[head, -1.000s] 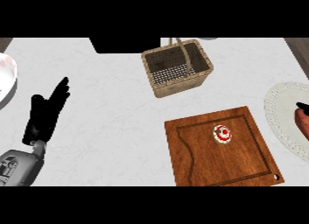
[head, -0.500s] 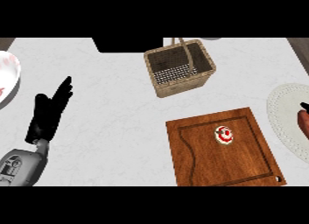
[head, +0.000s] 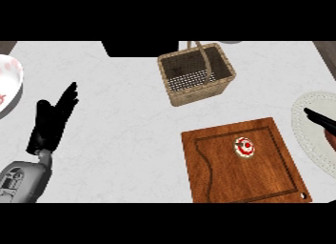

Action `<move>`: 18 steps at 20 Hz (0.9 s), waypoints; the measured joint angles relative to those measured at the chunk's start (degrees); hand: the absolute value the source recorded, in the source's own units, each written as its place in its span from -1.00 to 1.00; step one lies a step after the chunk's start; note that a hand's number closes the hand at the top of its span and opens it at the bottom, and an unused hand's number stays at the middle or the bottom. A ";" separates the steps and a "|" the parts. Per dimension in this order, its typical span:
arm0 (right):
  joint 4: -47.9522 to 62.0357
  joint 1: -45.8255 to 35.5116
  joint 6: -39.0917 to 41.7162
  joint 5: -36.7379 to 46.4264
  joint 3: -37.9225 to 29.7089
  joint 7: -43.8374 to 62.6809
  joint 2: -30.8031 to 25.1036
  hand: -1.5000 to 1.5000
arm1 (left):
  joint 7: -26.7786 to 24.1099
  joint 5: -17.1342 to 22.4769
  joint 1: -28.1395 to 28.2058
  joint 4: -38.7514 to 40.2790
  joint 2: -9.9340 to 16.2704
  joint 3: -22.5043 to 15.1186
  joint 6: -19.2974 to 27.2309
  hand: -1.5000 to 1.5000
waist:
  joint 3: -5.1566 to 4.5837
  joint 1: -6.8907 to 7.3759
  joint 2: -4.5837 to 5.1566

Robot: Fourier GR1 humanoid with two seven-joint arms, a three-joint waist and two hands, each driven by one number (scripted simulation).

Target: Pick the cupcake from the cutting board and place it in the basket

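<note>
Left hand: the black left hand (head: 52, 121) is being held open at the view's left, fingers straight and together, pointing up.
Right hand: black fingers (head: 326, 122) are showing over the white round plate (head: 312, 138); their state cannot be told.
Cupcake: the small red-and-white cupcake (head: 245, 146) is sitting on the brown wooden cutting board (head: 241, 178), left of those fingers.
Basket: the woven tan basket (head: 196, 74) is standing beyond the board, well apart from both hands.

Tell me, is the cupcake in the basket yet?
Not yet. Nothing looks done: the cupcake sits on the cutting board, and the basket beyond it holds nothing. Nothing is in hand either: the left hand is open at the view's left, far from the board. At the right edge, over the white plate, a dark finger of the right hand shows. Picking up, carrying and placing are all left.
</note>
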 measured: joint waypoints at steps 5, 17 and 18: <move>2.58 -1.16 -0.48 4.56 2.19 -1.49 4.01 -1.00 | -0.29 -1.53 0.37 0.04 -1.46 1.68 -1.69 0.00 | 0.01 0.03 0.01; 11.49 -7.04 -5.28 14.72 6.40 -4.30 11.71 -1.00 | 1.18 -5.63 0.18 -1.07 -4.31 4.82 -3.98 0.00 | 0.00 0.10 0.00; 11.92 -7.21 -5.56 15.28 6.54 -4.68 12.15 -1.00 | 0.71 -6.09 0.54 -0.81 -4.85 4.86 -4.17 0.00 | 0.02 0.09 0.00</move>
